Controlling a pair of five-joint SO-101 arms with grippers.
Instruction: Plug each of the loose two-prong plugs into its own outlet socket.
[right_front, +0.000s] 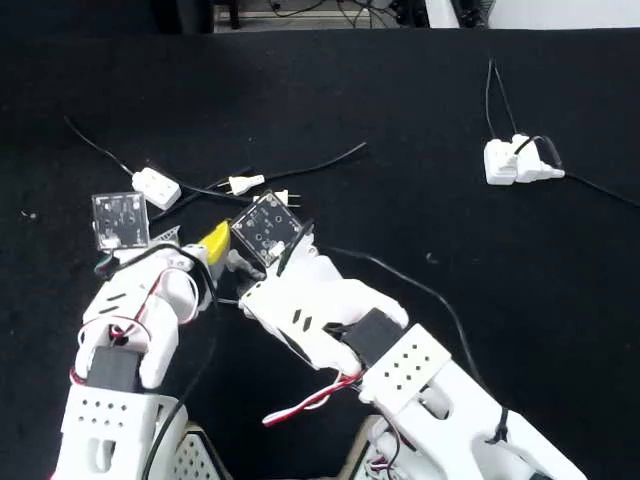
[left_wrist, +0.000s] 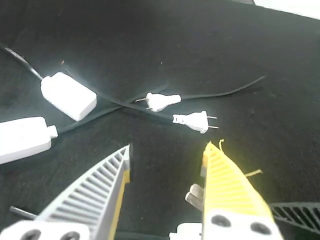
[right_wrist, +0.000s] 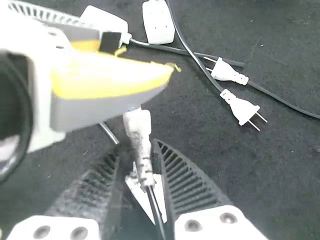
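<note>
Right gripper (right_wrist: 137, 150) has a plug: its dark fingers are pinched to a narrow gap around the held plug (right_wrist: 139, 131), gripping the white body low down where the cord runs out between them. Your left gripper (left_wrist: 169, 150) is spread wide and holds nothing, and its yellow finger (right_wrist: 115, 80) hangs just over the tip of that plug, so close I can't tell whether they touch. This looks to me like the carry-and-align step for one plug, or maybe a regrasp between the two grippers. Two more loose plugs (right_front: 245, 183) (right_front: 283, 197) lie on the black table (right_front: 400, 100) just beyond both grippers, near each other, with a dark cord running past them. The near socket (right_front: 155, 187) sits to their left, and a second socket (left_wrist: 22, 139) lies beside it. Over on the far right, an outlet (right_front: 520, 160) appears to have a plug seated already. Next, I'd say, you need the prongs squared to a socket's slots, with the left gripper bracing that socket so it doesn't skid when you push.
</note>
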